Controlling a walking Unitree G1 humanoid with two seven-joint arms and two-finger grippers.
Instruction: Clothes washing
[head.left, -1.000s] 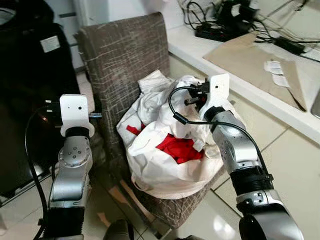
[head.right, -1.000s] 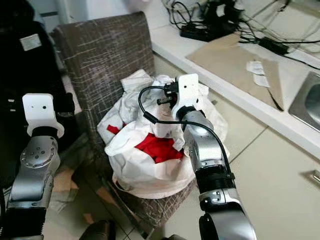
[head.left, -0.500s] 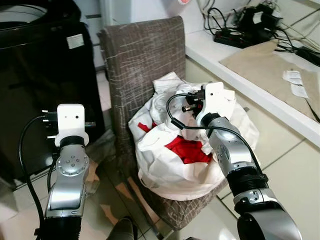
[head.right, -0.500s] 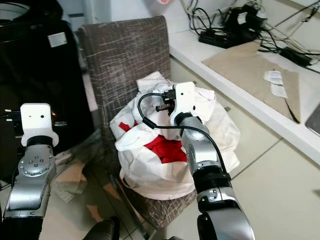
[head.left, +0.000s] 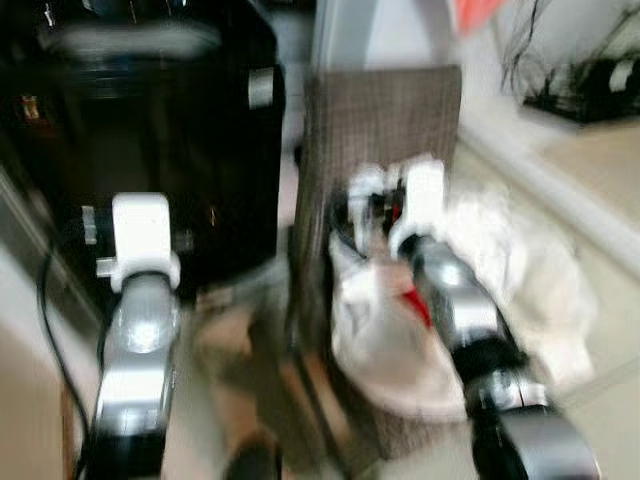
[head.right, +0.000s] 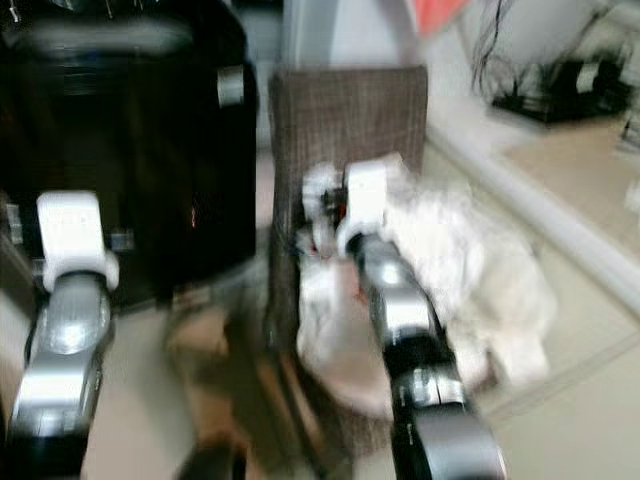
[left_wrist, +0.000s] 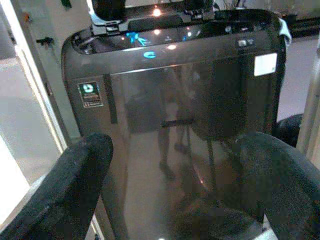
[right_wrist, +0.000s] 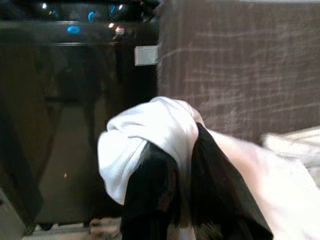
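The right gripper (right_wrist: 170, 200) is clamped on a fold of white cloth (right_wrist: 145, 145) lifted off the laundry pile (head.left: 480, 260) on the chair (head.left: 385, 120) seat — soft, light, slippery, best pinched at a thick bunch — while the left gripper (left_wrist: 175, 165), fingers apart, faces the black washing machine (left_wrist: 175, 90).

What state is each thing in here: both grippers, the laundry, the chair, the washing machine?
Right gripper: shut on a fold of white cloth, over the pile.
Left gripper: open, holding nothing, facing the washing machine.
White laundry pile: heaped on the chair seat.
Chair: upright, beside the machine.
Washing machine: panel lights on; lid unclear.
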